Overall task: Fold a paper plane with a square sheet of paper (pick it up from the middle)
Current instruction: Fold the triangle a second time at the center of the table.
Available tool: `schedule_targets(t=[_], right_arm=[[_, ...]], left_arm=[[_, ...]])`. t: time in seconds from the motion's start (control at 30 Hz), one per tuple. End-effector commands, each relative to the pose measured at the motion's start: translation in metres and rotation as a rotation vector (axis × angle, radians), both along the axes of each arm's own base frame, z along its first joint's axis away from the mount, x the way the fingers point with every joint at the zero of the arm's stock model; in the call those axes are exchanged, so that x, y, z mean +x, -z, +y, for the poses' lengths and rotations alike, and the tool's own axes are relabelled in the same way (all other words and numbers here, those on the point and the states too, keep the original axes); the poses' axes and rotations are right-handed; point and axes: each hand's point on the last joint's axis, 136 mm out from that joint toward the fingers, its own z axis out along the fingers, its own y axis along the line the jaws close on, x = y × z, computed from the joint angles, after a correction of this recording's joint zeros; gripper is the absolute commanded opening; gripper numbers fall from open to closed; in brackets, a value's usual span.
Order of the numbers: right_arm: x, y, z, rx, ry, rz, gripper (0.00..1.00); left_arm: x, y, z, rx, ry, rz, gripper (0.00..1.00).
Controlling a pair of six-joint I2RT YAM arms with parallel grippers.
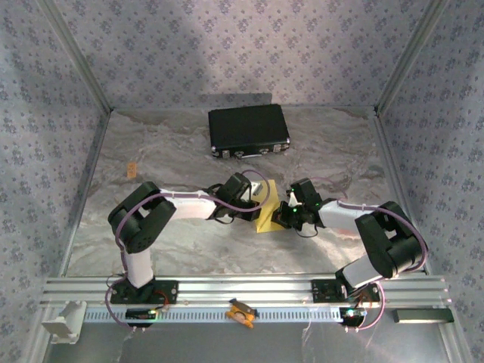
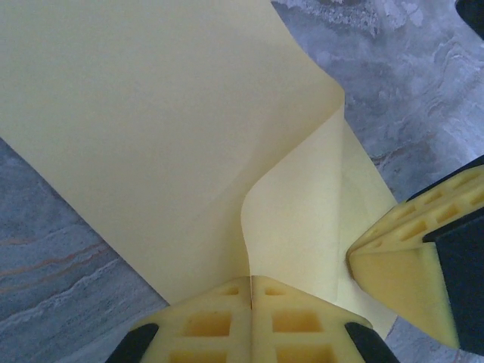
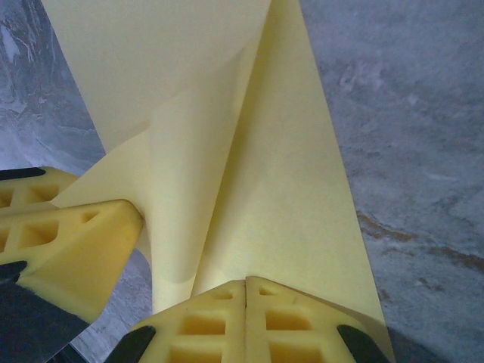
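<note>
The left gripper (image 2: 251, 282) and right gripper (image 3: 246, 283) are each pinched tight on the yellow paper (image 1: 265, 220) (already partly folded). It's lying between them mid-table (image 1: 174, 249), well short of the black case (image 1: 249, 130).

You've free tabletop (image 1: 227, 253) front, L & R; mid's crowded by left tool (image 2: 251, 291) and right tool (image 3: 246, 291), black case (image 1: 249, 131) blocks back-centre, orange clip (image 1: 131, 169) far L.

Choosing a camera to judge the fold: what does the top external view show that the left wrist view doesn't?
Top external: the black case at the back, the left arm and right arm whole. Left wrist: the yellow paper, its flap curled, the left claw shut on its edge, the right claw tipped against it. Shared: that paper and the grey table.
</note>
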Motion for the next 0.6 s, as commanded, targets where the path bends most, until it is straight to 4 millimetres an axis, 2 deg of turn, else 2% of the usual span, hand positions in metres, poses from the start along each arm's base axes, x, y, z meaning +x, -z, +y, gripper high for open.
schedule_targets(t=[0.0, 0.57], right_arm=[[-0.007, 0.012, -0.012, -0.060, 0.009, 0.043, 0.02], [-0.007, 0.011, -0.012, -0.056, 0.008, 0.040, 0.02]], left_arm=[[0.009, -0.011, -0.005, -0.013, 0.005, -0.032, 0.05], [0.008, 0.000, -0.003, 0.016, 0.004, -0.017, 0.05]])
